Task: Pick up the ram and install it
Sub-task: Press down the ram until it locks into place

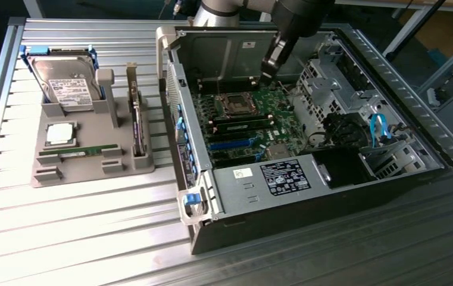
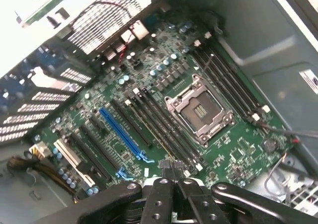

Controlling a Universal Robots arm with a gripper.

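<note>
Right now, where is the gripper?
In the exterior view the gripper hangs over the open computer case, above the motherboard near the processor socket, to the exterior view's right of the grey parts tray.

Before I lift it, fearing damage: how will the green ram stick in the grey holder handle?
The ram looks thin and board-like, so probably stiff and light, but likely to crack if bent. It sits on edge in slots of the grey holder, so it should lift straight out; pushed sideways it would probably bind.
</note>
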